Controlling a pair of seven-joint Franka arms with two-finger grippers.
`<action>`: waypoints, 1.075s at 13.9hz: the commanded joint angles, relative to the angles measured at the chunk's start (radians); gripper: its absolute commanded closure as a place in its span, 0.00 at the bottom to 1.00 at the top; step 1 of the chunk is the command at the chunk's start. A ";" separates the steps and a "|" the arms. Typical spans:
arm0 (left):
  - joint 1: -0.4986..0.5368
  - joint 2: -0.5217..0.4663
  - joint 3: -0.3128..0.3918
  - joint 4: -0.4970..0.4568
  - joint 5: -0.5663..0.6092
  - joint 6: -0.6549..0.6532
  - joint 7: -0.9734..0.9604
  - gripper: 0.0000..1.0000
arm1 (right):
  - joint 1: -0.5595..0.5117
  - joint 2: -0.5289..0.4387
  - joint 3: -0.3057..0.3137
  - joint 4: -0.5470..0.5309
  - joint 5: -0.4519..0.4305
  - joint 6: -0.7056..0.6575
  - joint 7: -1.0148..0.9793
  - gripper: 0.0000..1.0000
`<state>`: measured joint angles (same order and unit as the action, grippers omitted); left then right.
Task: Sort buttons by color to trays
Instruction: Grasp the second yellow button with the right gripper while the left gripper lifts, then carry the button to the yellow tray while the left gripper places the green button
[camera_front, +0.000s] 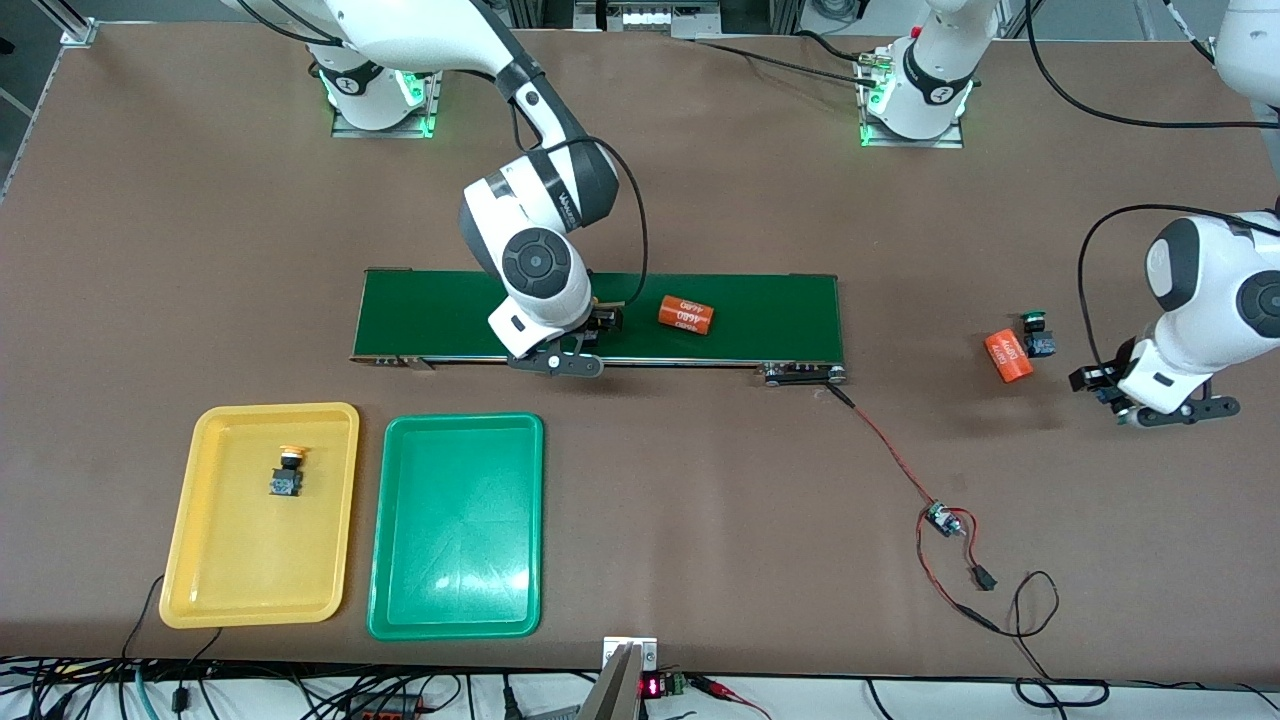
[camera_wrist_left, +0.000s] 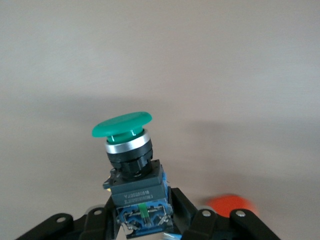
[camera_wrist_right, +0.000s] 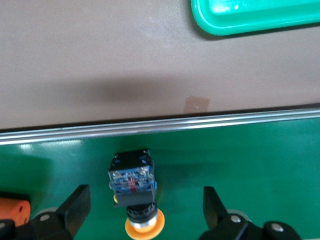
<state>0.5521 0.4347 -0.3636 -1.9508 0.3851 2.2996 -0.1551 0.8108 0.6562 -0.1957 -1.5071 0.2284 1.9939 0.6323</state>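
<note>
1. Front view: the yellow tray (camera_front: 259, 515) already holds one yellow button (camera_front: 287, 473), which matches its colour; the green tray (camera_front: 457, 525) beside it has no button in it. The right gripper (camera_front: 585, 335) sits low over the conveyor belt (camera_front: 760, 320), placed to take a part there, near an orange cylinder (camera_front: 686, 314). The left gripper (camera_front: 1105, 385) is toward the left arm's end of the desk (camera_front: 700, 480), near a second orange cylinder (camera_front: 1007, 356).

2. Left wrist view: the fingers (camera_wrist_left: 95, 222) are clenched on the dark body of a green button (camera_wrist_left: 131, 165), cap left free, probably so it travels upright.

3. Right wrist view: the fingers (camera_wrist_right: 75, 205) are released, straddling a yellow button (camera_wrist_right: 133, 192) lying on the belt, ready to close on its body.
</note>
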 joint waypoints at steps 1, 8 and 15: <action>-0.081 -0.028 -0.060 0.006 -0.089 -0.065 -0.026 0.76 | 0.005 0.023 -0.002 -0.005 0.017 0.037 0.018 0.00; -0.193 -0.062 -0.366 0.006 -0.269 -0.318 -0.320 0.76 | -0.010 0.028 -0.004 0.002 0.022 0.026 0.014 1.00; -0.304 0.007 -0.408 -0.036 -0.327 -0.263 -0.405 0.73 | -0.053 0.020 -0.105 0.068 0.069 0.029 0.056 1.00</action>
<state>0.2574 0.4275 -0.7745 -1.9819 0.0911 2.0127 -0.5700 0.7768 0.6858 -0.2478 -1.4538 0.2925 2.0272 0.6737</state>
